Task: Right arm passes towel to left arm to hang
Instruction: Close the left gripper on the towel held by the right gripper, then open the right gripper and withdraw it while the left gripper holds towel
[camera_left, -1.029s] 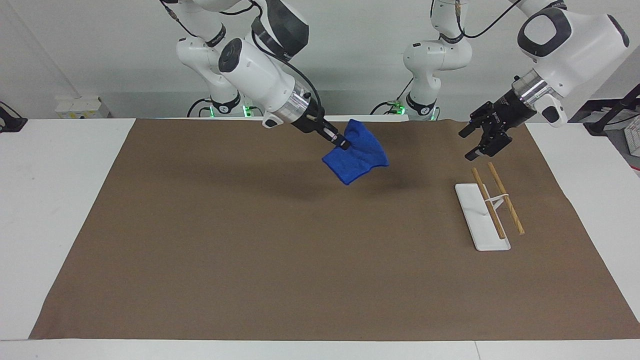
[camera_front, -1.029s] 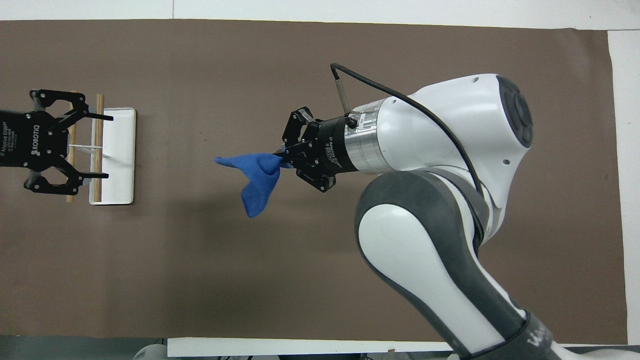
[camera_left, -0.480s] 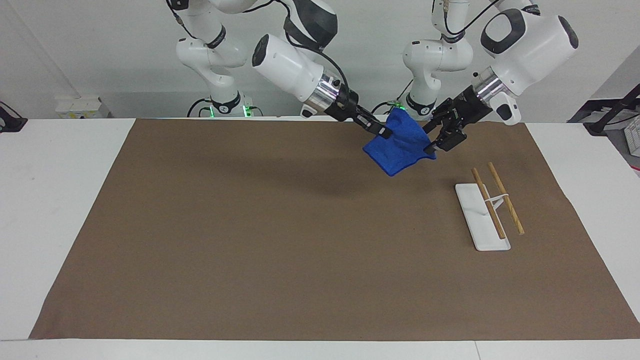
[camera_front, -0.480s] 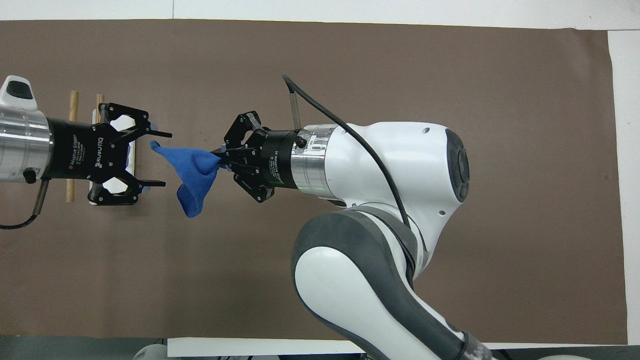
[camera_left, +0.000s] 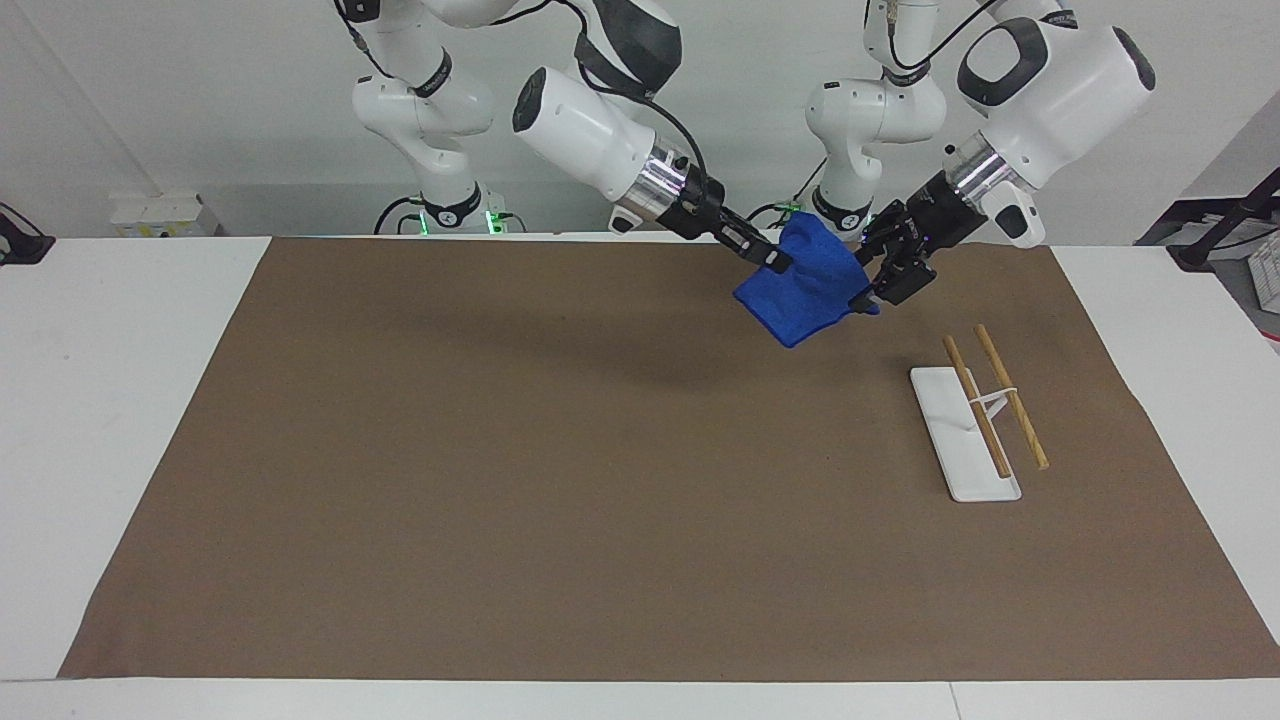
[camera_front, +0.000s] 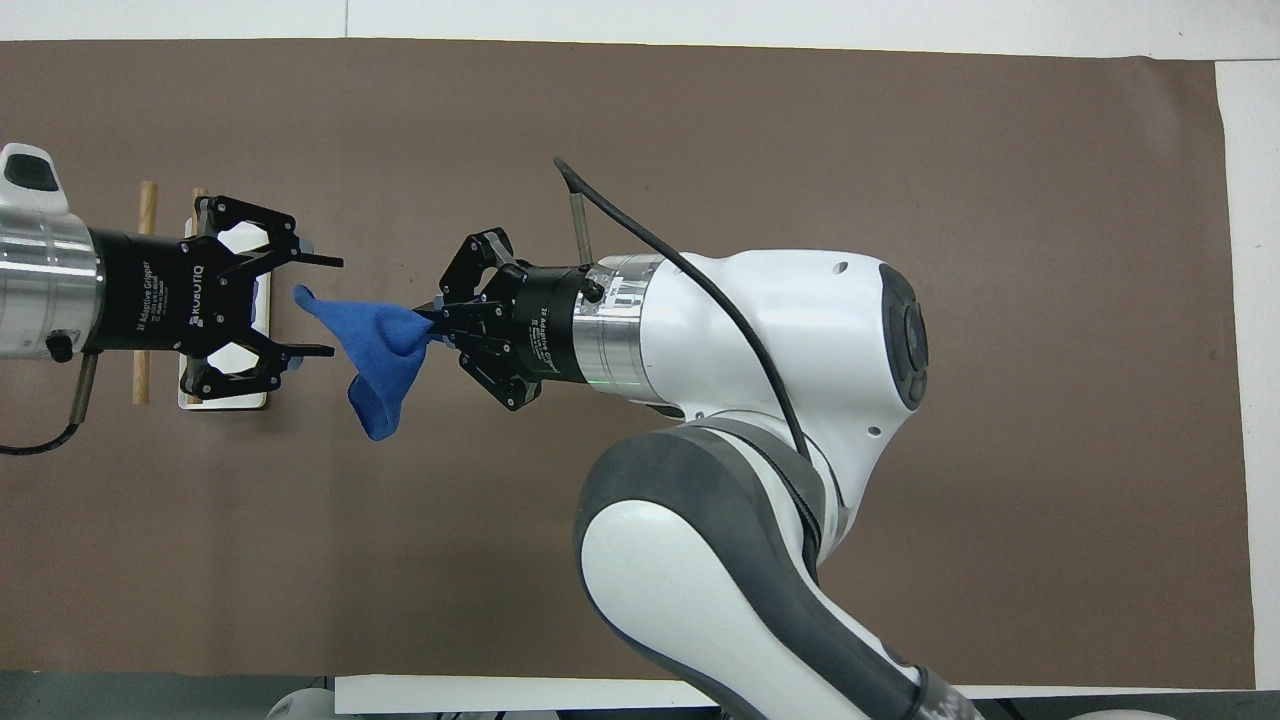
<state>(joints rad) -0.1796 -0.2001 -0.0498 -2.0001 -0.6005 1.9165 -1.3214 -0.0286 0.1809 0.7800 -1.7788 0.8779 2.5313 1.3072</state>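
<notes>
Towel (camera_left: 805, 283), clenched by the right gripper (camera_left: 772, 263) upper-centre of frame, has now reached the left gripper (camera_left: 872, 287), whose spread fingers bracket its corner, readying handover.

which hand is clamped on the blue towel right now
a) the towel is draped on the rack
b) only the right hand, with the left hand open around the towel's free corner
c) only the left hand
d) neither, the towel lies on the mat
b: the right hand pinches the towel in the air, while the left hand has its fingers spread either side of the towel's free corner, and the rack stands bare.
</notes>
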